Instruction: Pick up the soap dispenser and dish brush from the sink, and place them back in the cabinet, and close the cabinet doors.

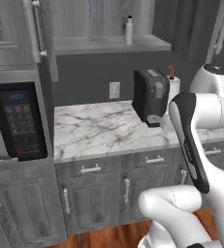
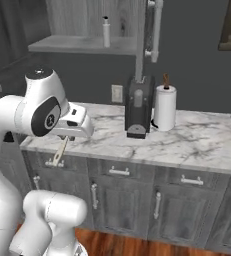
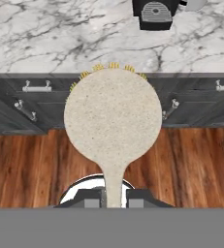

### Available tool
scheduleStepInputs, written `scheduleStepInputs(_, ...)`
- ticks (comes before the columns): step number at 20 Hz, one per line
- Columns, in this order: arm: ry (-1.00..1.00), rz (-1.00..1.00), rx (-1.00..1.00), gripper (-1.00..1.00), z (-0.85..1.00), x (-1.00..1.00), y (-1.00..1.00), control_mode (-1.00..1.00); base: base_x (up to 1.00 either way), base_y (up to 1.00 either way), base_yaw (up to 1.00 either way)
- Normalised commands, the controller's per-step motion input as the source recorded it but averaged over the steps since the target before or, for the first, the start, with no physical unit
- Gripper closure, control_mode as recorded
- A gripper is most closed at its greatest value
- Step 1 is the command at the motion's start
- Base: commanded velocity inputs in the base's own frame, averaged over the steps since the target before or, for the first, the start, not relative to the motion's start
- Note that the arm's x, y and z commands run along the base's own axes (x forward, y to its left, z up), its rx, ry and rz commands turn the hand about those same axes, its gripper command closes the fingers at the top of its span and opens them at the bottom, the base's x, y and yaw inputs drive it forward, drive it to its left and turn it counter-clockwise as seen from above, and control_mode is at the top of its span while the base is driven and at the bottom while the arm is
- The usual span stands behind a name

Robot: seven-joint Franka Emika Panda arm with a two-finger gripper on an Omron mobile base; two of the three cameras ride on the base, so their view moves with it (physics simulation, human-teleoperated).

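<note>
Presently catalogued, item by item.

Arm: white Franka arm with dark joints, rising from the base and folded at the elbow, its forearm reaching level toward the front edge of the white grey-veined marble counter [image 2: 197, 137]; the hand hangs just off that edge, over the brown wood floor [image 3: 31, 164].

Claw: two-finger gripper [image 3: 113, 197], jaws drawn narrow and clamped on the handle of the small dish brush with round pale yellow-tan head and short light handle [image 3: 113, 114]. In the hand view the round head stands beyond the fingertips, yellow bristles showing along its far rim. In the right base view the brush [image 2: 60, 153] dangles below the hand, slightly tilted, in front of the drawer row.

Wall cabinet: dark grey woodgrain wall cabinet with grey inner shelf [image 1: 108, 44], standing open. Its tall panelled doors with long white bar handles [image 2: 156, 27] are swung outward.

Dispenser: small slim white bottle with narrow neck and dark pump top [image 1: 129, 30], upright on the cabinet shelf, near its front edge; also seen from the right [image 2: 106, 31].

Counter contents: black boxy coffee machine [image 2: 138, 107] toward the back, and just beside it a white paper towel roll on a brown-topped holder [image 2: 165, 107].

Other: black microwave with keypad [image 1: 17, 123] at the counter's left end; white wall outlet [image 1: 114, 90] above the counter's back edge.
</note>
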Motion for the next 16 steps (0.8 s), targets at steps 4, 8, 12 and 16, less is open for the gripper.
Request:
scheduleStepInputs(4,0.0,0.0,0.0,1.0,0.0,0.0,0.0,1.0,0.18,0.55,0.0)
scheduleStepInputs(8,0.0,0.0,0.0,1.0,0.0,0.0,0.0,1.0,0.37,0.29,0.0)
scheduleStepInputs(12,0.0,0.0,0.0,1.0,0.0,0.0,0.0,1.0,0.49,0.13,0.0)
scheduleStepInputs(16,0.0,0.0,0.0,1.0,0.0,0.0,0.0,1.0,0.59,0.21,0.0)
